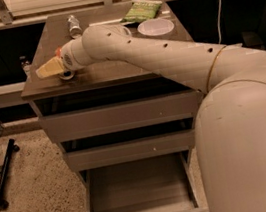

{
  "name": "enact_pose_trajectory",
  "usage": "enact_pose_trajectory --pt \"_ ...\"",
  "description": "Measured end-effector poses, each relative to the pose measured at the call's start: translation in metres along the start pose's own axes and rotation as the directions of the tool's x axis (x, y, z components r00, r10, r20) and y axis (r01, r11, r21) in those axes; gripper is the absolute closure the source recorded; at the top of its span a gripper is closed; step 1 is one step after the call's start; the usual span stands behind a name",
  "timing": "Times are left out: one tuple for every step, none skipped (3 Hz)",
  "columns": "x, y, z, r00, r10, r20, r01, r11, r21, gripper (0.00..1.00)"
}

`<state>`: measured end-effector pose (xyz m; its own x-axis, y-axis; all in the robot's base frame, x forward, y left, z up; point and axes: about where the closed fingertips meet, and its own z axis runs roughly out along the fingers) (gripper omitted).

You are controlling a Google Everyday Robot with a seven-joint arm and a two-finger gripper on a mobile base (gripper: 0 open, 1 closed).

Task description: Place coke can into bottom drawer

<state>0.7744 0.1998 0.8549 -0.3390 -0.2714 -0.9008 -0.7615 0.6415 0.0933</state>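
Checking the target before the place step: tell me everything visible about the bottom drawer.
The bottom drawer is the lowest and deepest of three in the grey-brown cabinet, with a flat, handleless front. It stands pulled out toward the camera, its side walls and bare floor showing, with nothing visible inside. Nothing touches it; the end effector is up over the front left corner of the cabinet's top.

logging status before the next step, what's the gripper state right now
gripper: low over the front left corner of the cabinet top; open, closed or holding something cannot be told.
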Motion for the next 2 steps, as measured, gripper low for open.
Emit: enact_pose_trajectory --pt "0.0064 -0.0066 0.0067 1.0 0.024 -0.011 -0.024 0.9993 0.028 0.41" --pt "0.0071 -0.0086 -0.0008 1.0 0.017 -0.022 -0.016 0.998 0.061 0.65"
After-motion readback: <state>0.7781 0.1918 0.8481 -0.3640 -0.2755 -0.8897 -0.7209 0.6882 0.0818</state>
